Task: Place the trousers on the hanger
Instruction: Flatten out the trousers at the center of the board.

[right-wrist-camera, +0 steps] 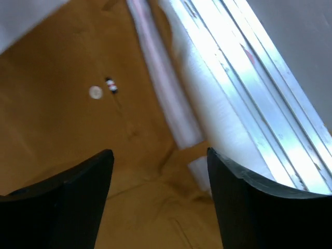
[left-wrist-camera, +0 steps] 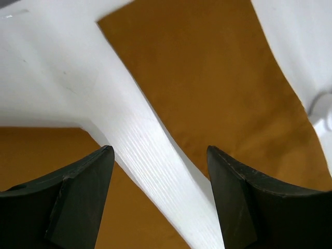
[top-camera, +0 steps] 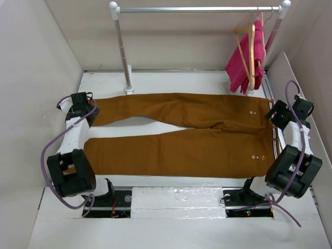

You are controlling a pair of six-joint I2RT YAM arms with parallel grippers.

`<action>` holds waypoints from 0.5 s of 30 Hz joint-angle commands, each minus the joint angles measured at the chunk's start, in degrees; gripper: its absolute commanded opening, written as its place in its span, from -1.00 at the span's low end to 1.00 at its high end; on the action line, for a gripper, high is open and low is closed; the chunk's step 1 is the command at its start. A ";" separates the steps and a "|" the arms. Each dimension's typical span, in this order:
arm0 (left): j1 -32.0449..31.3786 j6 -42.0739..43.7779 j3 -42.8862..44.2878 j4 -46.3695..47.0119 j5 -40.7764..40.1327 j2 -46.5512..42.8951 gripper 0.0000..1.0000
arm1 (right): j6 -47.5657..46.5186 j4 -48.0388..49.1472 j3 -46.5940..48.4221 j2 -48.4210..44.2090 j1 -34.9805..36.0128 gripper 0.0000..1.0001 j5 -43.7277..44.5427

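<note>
The trousers [top-camera: 181,136] lie flat; left gripper [left-wrist-camera: 158,154] and right gripper [right-wrist-camera: 160,155] gape, holding nothing.

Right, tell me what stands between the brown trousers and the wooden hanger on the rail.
Nothing visible lies between the rust-brown cloth trousers, flat on the white table, and the light tan wooden hanger on the silver rail. The bright pink garment hangs close beside that hanger, though, and may crowd it.
</note>
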 commanded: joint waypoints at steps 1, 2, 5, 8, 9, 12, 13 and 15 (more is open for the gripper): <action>0.34 -0.21 2.21 -1.42 -5.87 3.25 0.34 | -0.79 -1.45 4.58 -5.17 5.80 0.66 -1.09; 1.30 -0.22 2.19 -1.41 -5.89 3.25 0.34 | -0.80 -1.49 4.58 -5.20 5.84 0.66 -1.43; 5.79 -1.09 0.18 1.57 -0.28 4.91 0.33 | 1.48 0.10 -2.96 -13.61 12.41 0.59 -2.66; 9.48 -1.19 1.48 2.72 2.90 10.25 0.30 | 3.25 1.94 -10.24 -22.06 19.51 0.17 -4.58; 9.48 -1.19 2.19 2.46 2.03 11.76 0.28 | 2.90 1.07 -11.41 -23.29 21.20 0.13 -5.21; 9.48 -1.10 3.60 3.51 3.51 16.69 0.21 | 1.76 2.20 -16.84 -27.60 26.82 0.12 -11.87; 9.48 -1.36 3.86 4.29 3.86 17.66 0.20 | 1.49 2.12 -17.74 -28.65 28.32 0.13 -12.76; 9.48 -1.80 4.48 5.18 4.31 20.30 0.13 | 0.96 0.72 -19.58 -32.87 33.40 0.13 -13.48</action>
